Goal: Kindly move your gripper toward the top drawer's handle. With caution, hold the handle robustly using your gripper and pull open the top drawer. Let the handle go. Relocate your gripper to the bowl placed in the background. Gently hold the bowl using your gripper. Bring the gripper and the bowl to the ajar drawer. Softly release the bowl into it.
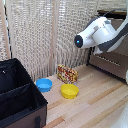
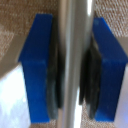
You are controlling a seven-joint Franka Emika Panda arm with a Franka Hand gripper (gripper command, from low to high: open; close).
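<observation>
The silver bar handle [image 2: 74, 60] runs straight through the wrist view's centre, pinched between the hand's [image 2: 73, 70] two dark-blue fingers [image 2: 36, 65], against the grey-brown top drawer [image 2: 30, 7]. The bright blue bowl [image 1: 44, 84] sits upright at the exterior view's lower-left centre.

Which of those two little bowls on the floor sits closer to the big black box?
The blue bowl. It sits right beside the black box, while the yellow bowl lies farther toward the exterior view's right.
</observation>
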